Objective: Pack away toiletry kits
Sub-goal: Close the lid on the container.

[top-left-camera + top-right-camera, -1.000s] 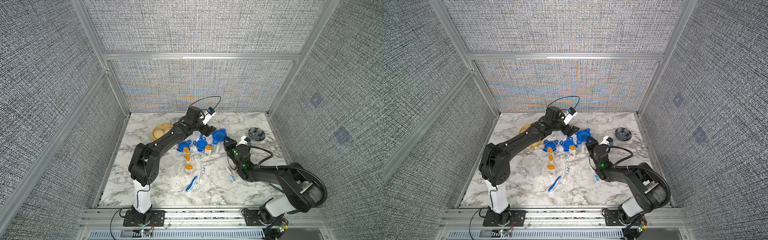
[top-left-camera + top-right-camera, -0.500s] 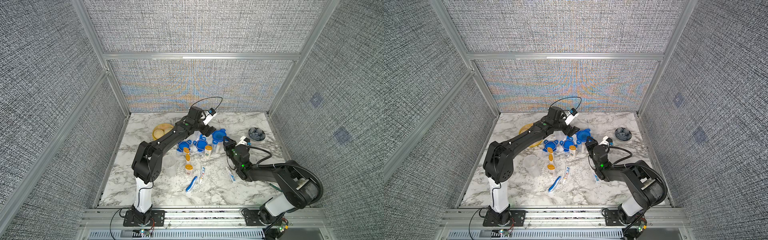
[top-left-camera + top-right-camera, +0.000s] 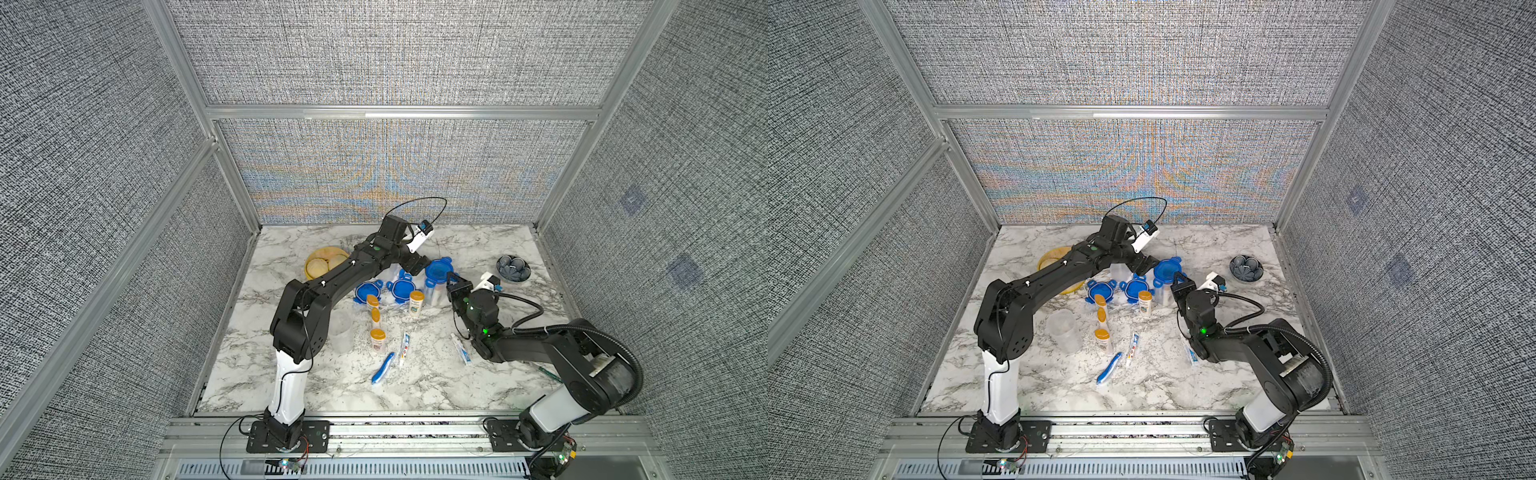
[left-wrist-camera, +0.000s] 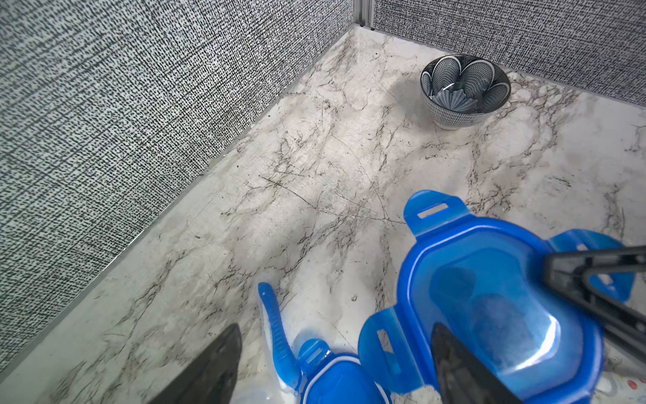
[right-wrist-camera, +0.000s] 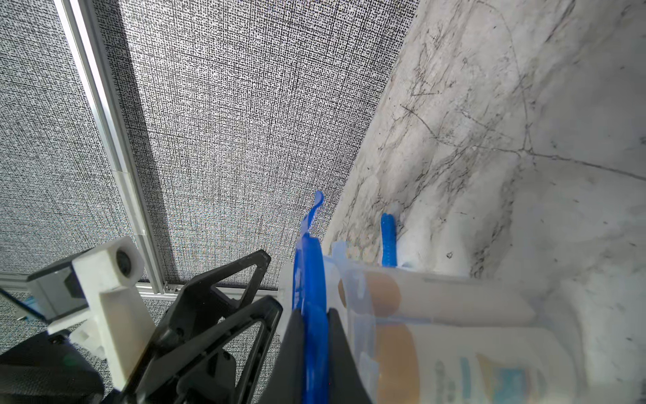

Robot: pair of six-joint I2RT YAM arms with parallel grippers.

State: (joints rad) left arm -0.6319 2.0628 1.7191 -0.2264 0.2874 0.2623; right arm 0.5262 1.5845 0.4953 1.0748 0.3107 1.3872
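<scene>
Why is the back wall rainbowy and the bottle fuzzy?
In both top views the back wall shows rainbow ripples from its fine weave, not real colour; in the right wrist view the bottle sits too close, inside the cloudy jar, so it blurs.

Your widest free room: bare marble table [image 3: 436, 395] along front edge; also back strip between lidded jar [image 3: 432, 291] and bowl [image 3: 513, 268]; centre crowded: loose lids [image 3: 368, 291] lie flat beside upright bottle [image 3: 417, 301], two more bottles [image 3: 377, 337] just in front, empty jar [image 3: 340, 332] near left arm's elbow; toothbrush [image 3: 383, 368] and tubes [image 3: 404, 350] lie low nearer front; left arm [image 3: 340, 276] spans above steamer [image 3: 320, 264], covering part of it; left gripper [image 3: 417, 265], fingers spread, and right gripper [image 3: 454, 286], pinching jar lid [image 3: 437, 269], flank lidded jar, so you get tight gap there
</scene>
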